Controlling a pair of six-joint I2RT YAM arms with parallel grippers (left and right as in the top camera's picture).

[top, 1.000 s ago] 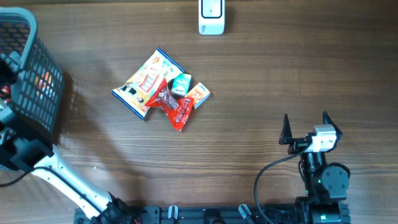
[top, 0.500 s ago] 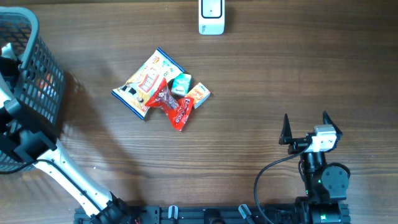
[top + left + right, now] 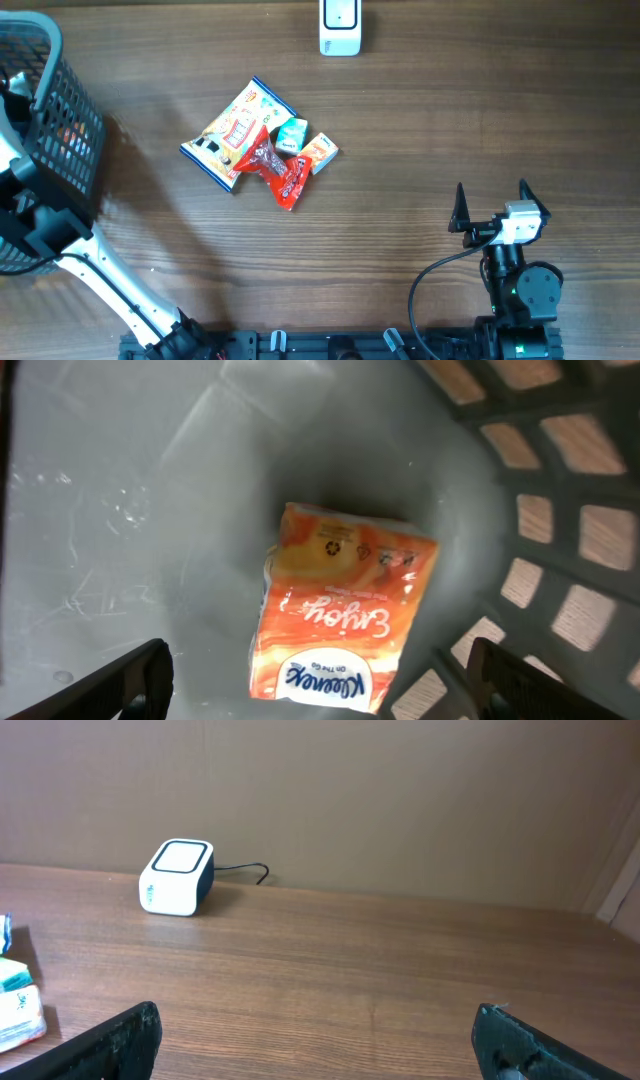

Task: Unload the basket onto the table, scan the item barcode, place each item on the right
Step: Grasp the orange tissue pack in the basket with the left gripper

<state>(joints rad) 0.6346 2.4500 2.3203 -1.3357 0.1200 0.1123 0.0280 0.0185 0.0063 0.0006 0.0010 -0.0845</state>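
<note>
An orange Kleenex tissue pack (image 3: 340,610) lies flat on the grey floor of the black mesh basket (image 3: 62,130). My left gripper (image 3: 320,670) hangs open above it, one finger on each side, neither touching the pack. The left arm (image 3: 45,228) reaches into the basket, and its jaws are hidden in the overhead view. The white barcode scanner (image 3: 340,26) stands at the table's far edge and also shows in the right wrist view as the scanner (image 3: 177,878). My right gripper (image 3: 491,208) rests open at the front right, nothing between its fingers.
A pile lies mid-table: a colourful snack bag (image 3: 232,133), a red packet (image 3: 280,170), a small teal box (image 3: 291,133) and an orange-white box (image 3: 321,152). The basket wall (image 3: 560,510) stands close on the left gripper's right side.
The left arm has shifted slightly over the basket and its jaws have narrowed a little. The right arm and the pile have not moved.
</note>
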